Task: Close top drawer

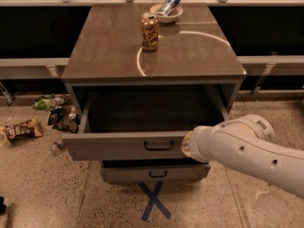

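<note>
The top drawer (118, 147) of the grey-brown cabinet stands pulled far out, its deep inside dark and empty. Its front panel has a small dark loop handle (159, 145) at the centre. My white arm (242, 151) reaches in from the right. My gripper (186, 146) is at the arm's end, against the right part of the drawer front, just right of the handle. The arm's wrist hides it.
A brown can (150, 31) and a bowl (175, 16) holding a tipped blue can stand on the cabinet top (199, 51). A lower drawer (154, 173) sticks out slightly. Blue tape X (153, 201) marks the floor. Litter (61, 115) and a snack bag (19, 129) lie left.
</note>
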Tool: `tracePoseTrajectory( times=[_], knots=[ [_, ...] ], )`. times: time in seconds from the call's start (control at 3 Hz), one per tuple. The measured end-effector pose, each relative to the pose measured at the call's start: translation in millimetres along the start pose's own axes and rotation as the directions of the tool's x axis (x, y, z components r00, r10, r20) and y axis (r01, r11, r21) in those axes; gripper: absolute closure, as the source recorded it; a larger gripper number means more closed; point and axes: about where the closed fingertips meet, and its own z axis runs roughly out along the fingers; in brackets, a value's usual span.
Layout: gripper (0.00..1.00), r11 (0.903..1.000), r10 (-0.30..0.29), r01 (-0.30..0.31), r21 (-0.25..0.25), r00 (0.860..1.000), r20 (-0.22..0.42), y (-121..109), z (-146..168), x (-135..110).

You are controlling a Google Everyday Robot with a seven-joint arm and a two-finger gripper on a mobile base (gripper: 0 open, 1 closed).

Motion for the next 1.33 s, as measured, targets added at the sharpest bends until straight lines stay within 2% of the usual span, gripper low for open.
tracePoseTrajectory(
  times=[0.33,0.67,1.0,1.33],
  knots=[
    [1.0,0.9958,-0.062,0.061,0.069,0.998,0.01,-14,8,5],
    [1.0,0.987,-0.106,0.103,0.123,0.994,0.015,-30,13,9],
    [1.0,0.9735,-0.161,0.157,0.167,0.987,0.015,-47,22,12],
    [1.0,0.9618,-0.202,0.198,0.189,0.979,0.004,-63,34,19]
  ],
)
